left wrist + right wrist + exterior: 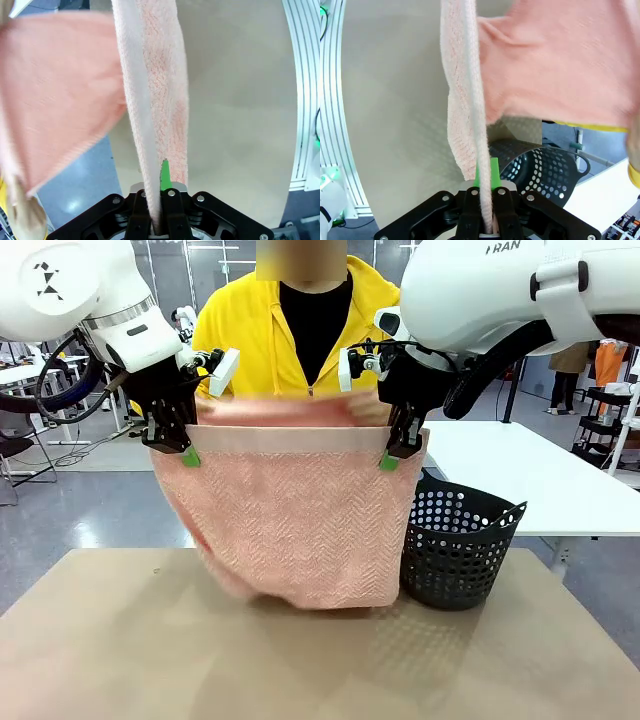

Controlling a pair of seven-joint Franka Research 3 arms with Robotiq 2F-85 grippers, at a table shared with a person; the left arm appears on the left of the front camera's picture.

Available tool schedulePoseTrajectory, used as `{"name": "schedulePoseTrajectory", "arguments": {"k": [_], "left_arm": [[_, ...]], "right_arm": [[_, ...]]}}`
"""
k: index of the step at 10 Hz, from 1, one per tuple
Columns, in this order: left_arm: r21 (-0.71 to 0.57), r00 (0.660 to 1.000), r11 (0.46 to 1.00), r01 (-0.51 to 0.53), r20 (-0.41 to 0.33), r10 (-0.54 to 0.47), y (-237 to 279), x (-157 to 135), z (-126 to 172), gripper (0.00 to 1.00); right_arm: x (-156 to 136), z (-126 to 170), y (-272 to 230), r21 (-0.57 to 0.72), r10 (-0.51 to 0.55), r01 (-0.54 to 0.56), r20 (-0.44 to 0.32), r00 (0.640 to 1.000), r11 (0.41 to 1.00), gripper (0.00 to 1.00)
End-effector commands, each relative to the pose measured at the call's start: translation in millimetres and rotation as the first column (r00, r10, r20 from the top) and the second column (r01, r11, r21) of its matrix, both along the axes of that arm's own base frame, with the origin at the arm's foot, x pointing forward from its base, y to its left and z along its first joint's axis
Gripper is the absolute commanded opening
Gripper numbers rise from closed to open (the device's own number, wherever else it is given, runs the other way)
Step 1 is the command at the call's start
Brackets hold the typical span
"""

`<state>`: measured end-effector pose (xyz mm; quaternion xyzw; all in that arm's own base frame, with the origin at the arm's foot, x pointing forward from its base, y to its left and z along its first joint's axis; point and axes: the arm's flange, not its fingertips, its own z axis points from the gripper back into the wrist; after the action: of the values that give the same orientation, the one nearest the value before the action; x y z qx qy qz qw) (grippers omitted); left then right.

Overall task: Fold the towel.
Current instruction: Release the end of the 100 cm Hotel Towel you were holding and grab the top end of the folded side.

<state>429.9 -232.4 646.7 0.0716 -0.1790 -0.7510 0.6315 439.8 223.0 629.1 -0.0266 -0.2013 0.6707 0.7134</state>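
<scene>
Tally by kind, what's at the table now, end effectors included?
Salmon-pink terry towel: 1
Black perforated plastic basket: 1
Black end effectors with green pads: 2, left end effector and right end effector, both gripping the towel
Total: 4

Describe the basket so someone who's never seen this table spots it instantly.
Find the tan table. Toward its far right side, just right of the hanging salmon-pink towel, stands the basket. Its black walls dotted with round holes set it apart.

Glossy grey floor (90, 510) lies behind, a white table (520, 475) at right.
</scene>
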Motion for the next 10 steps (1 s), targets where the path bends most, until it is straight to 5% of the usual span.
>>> {"name": "schedulePoseTrajectory", "arguments": {"k": [1, 10], "left_arm": [[0.003, 1.000, 1.000, 0.001, 0.004, -0.001, 1.3, 0.6, 1.0, 0.00], [0.003, 1.000, 1.000, 0.001, 0.004, -0.001, 1.3, 0.6, 1.0, 0.00]], "right_arm": [[0.6, -0.7, -1.3, -0.001, -0.001, 0.001, -0.001, 1.000, 1.000, 0.00], [0.6, -0.7, -1.3, -0.001, -0.001, 0.001, -0.001, 1.000, 1.000, 0.00]]}}
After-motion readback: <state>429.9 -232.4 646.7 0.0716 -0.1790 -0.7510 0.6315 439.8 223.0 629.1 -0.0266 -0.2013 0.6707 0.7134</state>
